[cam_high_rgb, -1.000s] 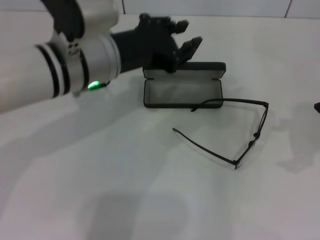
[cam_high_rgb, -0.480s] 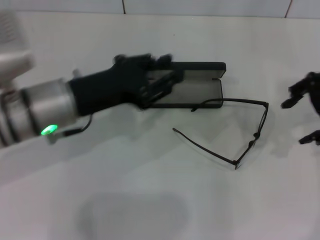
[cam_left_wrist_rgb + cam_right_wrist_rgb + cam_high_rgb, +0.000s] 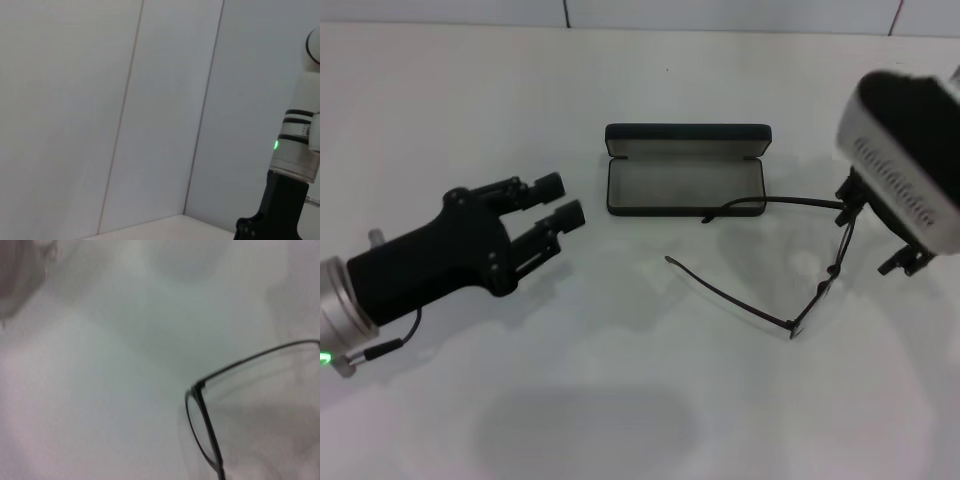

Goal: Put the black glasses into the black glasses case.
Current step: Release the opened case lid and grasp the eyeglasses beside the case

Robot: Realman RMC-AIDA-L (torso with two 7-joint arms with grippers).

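The black glasses case [image 3: 685, 182] lies open at the middle of the white table, its lid upright at the back and the grey lining showing. The black glasses [image 3: 830, 270] lie unfolded to its right and nearer me. One temple arm rests over the case's front right corner, the other lies on the table. My right gripper [image 3: 876, 230] hangs open just over the right end of the glasses front, holding nothing. The right wrist view shows one lens and a temple of the glasses [image 3: 205, 432] close up. My left gripper [image 3: 566, 199] is open and empty, left of the case.
The white table [image 3: 620, 400] stretches in front of me, with a tiled wall behind its far edge. The left wrist view shows only wall panels, a strip of the table and the right arm [image 3: 296, 155] with its green light.
My left arm has drawn back from the case toward the near left. The right arm has come in from the right edge and now sits over the glasses' right end.
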